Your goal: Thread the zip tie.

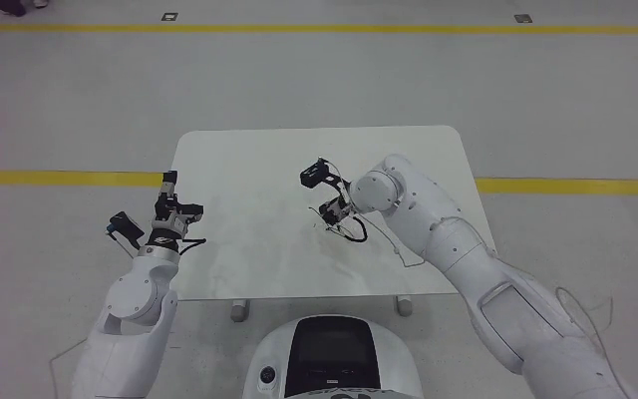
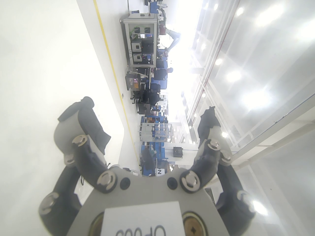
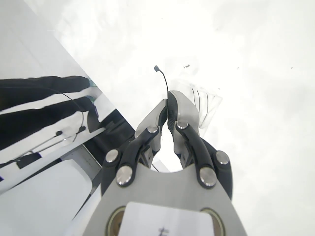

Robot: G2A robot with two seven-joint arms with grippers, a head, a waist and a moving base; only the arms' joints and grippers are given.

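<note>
A thin black zip tie (image 3: 163,77) sticks out from between the fingertips of my right gripper (image 3: 168,99), its small square head at the far end. That gripper is shut on the tie's strap and is held over the middle of the white table (image 1: 249,160), where the top view shows it (image 1: 329,214). My left gripper (image 2: 147,114) is open with nothing between its fingers and points out toward the room. In the top view the left gripper (image 1: 171,199) sits at the table's left edge.
A clear plastic bag (image 3: 209,104) holding a few more black ties lies on the table just beyond the right gripper. Thin black cables (image 1: 349,234) trail near the right wrist. The table's far half is bare.
</note>
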